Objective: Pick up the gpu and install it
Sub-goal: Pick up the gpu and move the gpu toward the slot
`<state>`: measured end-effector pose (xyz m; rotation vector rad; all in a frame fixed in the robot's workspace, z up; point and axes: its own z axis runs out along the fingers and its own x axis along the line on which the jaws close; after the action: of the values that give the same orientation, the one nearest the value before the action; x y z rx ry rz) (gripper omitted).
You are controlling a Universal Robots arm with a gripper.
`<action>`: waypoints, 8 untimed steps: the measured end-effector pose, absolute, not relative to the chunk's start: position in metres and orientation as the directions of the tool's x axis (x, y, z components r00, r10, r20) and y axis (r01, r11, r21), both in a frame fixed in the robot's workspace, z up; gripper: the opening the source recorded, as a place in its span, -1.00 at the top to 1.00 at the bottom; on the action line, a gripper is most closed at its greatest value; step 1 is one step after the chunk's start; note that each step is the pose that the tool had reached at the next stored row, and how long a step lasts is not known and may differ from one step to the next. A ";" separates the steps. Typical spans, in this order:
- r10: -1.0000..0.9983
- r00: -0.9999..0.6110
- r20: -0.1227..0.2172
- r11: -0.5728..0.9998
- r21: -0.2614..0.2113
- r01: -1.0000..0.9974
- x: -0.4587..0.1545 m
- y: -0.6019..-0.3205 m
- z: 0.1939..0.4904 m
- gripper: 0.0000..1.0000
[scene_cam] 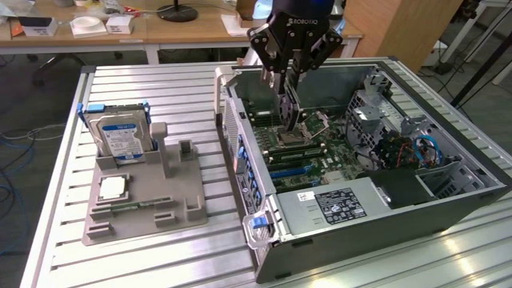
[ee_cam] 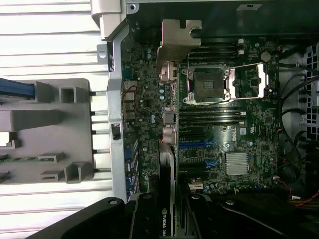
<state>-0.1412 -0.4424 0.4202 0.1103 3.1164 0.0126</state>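
Note:
My gripper hangs over the open computer case, shut on the gpu, a thin black card held on edge and pointing down toward the motherboard. In the wrist view the gpu runs edge-on out from between my gripper's fingers, with its grey metal bracket at the far end. The card sits above the board near the case's rear wall, beside the open CPU socket and the blue expansion slots. I cannot tell whether it touches the board.
A grey parts holder stands on the slatted table at the exterior view's left, carrying a silver hard drive, a square chip and a green memory stick. Cables and a drive cage crowd the case's right side.

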 end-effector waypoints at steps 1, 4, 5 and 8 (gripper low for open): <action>0.071 -0.997 -0.023 0.997 0.009 0.071 -0.141 -0.442 0.420 0.48; 0.071 -0.997 -0.023 0.997 0.009 0.071 -0.141 -0.442 0.420 0.48; 0.071 -0.997 -0.023 0.997 0.009 0.070 -0.141 -0.442 0.420 0.48; 0.071 -0.997 -0.023 0.997 0.009 0.071 -0.135 -0.442 0.420 0.48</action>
<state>-0.1345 -0.4424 0.4202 0.1102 3.1164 0.0127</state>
